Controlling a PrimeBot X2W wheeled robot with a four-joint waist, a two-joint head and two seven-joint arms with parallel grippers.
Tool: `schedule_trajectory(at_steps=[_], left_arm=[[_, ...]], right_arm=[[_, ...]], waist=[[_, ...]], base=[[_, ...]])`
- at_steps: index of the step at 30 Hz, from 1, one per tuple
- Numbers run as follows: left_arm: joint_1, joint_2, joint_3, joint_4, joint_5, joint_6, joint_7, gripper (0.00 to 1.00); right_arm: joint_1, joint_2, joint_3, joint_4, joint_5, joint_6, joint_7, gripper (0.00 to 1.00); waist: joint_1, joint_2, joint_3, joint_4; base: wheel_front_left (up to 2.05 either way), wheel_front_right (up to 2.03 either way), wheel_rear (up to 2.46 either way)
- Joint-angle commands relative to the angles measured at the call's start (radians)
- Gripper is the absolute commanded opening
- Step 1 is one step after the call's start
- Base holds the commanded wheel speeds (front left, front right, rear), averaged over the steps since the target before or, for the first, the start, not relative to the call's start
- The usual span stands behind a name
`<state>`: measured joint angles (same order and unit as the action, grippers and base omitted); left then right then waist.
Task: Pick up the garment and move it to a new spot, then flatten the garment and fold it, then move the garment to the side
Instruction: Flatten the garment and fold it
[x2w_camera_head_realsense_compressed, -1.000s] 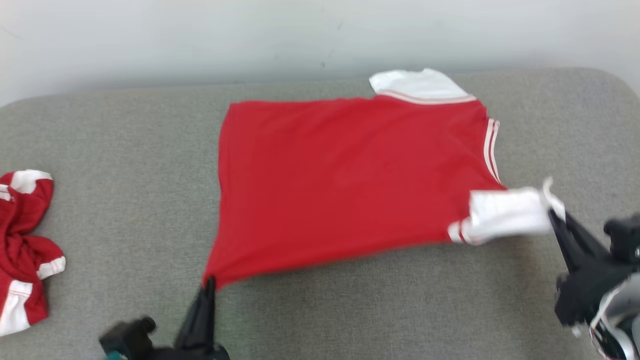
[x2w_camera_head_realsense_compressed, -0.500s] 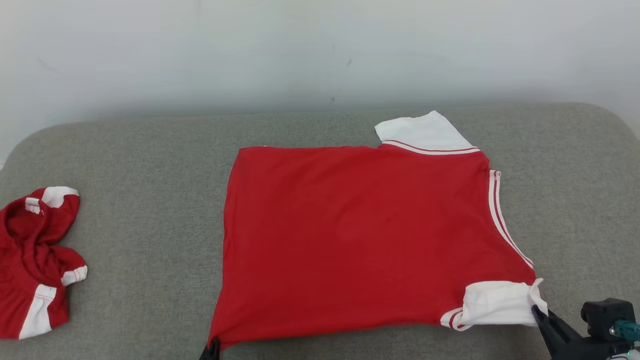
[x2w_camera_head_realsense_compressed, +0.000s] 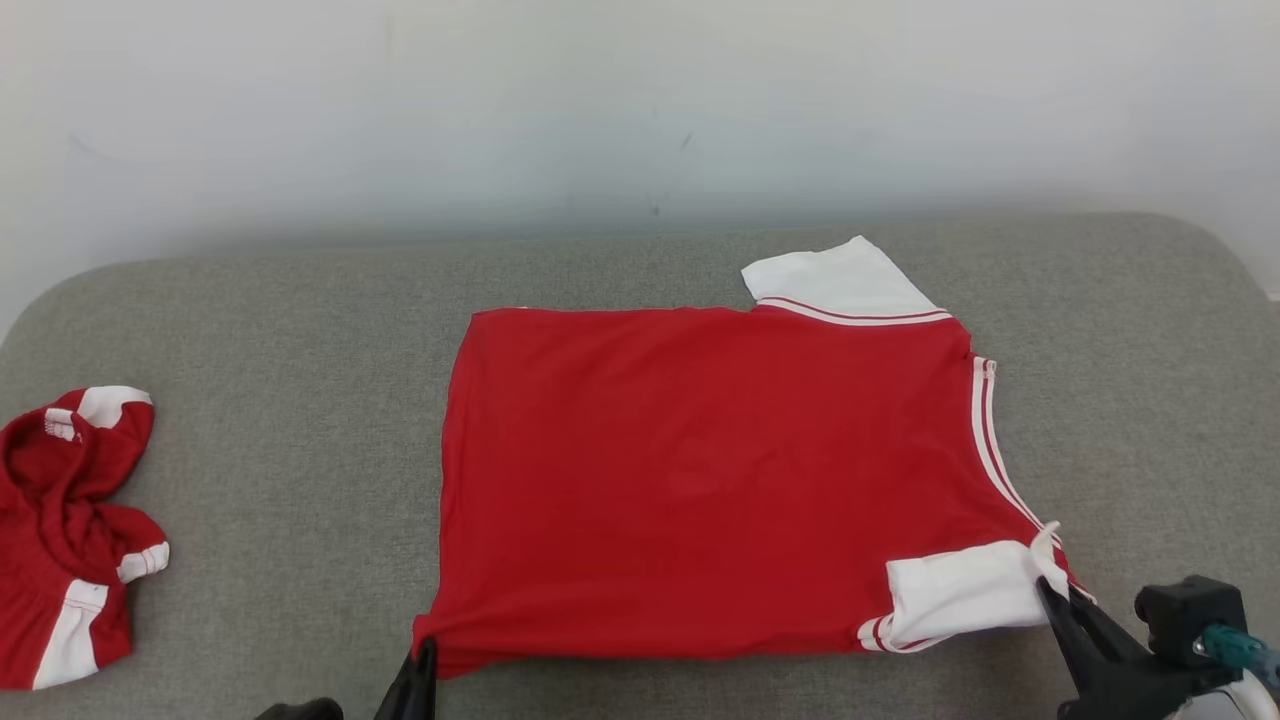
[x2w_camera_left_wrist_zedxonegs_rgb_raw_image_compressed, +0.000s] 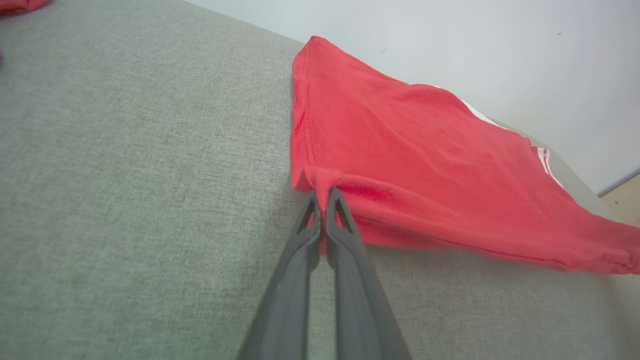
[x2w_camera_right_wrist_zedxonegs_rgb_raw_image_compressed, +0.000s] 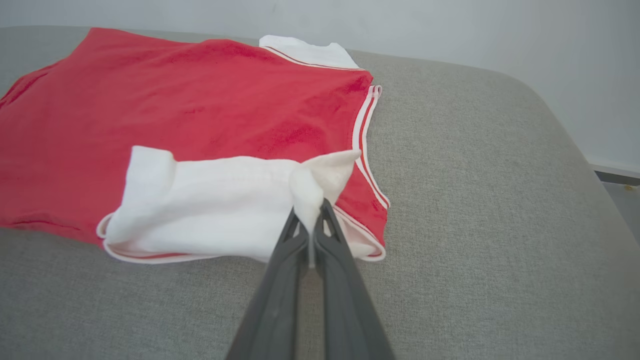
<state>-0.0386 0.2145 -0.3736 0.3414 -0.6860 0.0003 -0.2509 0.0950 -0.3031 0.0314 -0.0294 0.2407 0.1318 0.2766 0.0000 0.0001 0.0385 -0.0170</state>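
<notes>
The garment (x2w_camera_head_realsense_compressed: 720, 480) is a red shirt with white sleeves, spread nearly flat on the grey cushion (x2w_camera_head_realsense_compressed: 300, 330). My left gripper (x2w_camera_head_realsense_compressed: 425, 650) is shut on its near red hem corner (x2w_camera_left_wrist_zedxonegs_rgb_raw_image_compressed: 320, 182), which is lifted slightly. My right gripper (x2w_camera_head_realsense_compressed: 1048, 590) is shut on the near white sleeve (x2w_camera_right_wrist_zedxonegs_rgb_raw_image_compressed: 310, 190), which is folded in over the red body. The far white sleeve (x2w_camera_head_realsense_compressed: 840, 285) lies flat toward the wall. In the right wrist view the striped collar edge (x2w_camera_right_wrist_zedxonegs_rgb_raw_image_compressed: 367, 130) runs beside the pinched sleeve.
A second red and white garment (x2w_camera_head_realsense_compressed: 70, 530) lies crumpled at the cushion's left edge. A pale wall (x2w_camera_head_realsense_compressed: 640, 110) stands behind the cushion. The cushion's rounded right end (x2w_camera_right_wrist_zedxonegs_rgb_raw_image_compressed: 550, 150) drops to the floor. Bare grey fabric surrounds the shirt.
The head camera tilted up over the second. Both grippers kept their grip; the near edge of the shirt came down toward the cushion and the right gripper drew the white sleeve inward.
</notes>
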Motion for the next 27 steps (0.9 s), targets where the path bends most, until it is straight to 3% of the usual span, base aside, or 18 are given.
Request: schedule_trajectory(at_steps=[1, 11, 27], left_arm=[[-0.022, 0.004, -0.001, 0.003, 0.010, 0.005, -0.003, 0.00], [-0.139, 0.019, -0.032, 0.052, 0.070, 0.023, 0.024, 0.00], [-0.359, 0.013, -0.045, 0.192, 0.115, 0.028, 0.030, 0.00]], right_arm=[[-0.026, -0.014, 0.018, 0.010, -0.006, -0.002, -0.013, 0.00], [-0.208, -0.093, 0.144, 0.131, 0.006, -0.002, -0.062, 0.00], [-0.511, -0.070, 0.198, 0.377, -0.014, -0.002, -0.203, 0.00]], waist=[[0.0000, -0.0001, -0.003, -0.001], [0.0000, -0.0001, 0.018, -0.013], [0.0000, -0.0001, 0.145, -0.018]], base=[[0.00, 0.00, 0.00], [0.00, 0.00, 0.00], [0.00, 0.00, 0.00]])
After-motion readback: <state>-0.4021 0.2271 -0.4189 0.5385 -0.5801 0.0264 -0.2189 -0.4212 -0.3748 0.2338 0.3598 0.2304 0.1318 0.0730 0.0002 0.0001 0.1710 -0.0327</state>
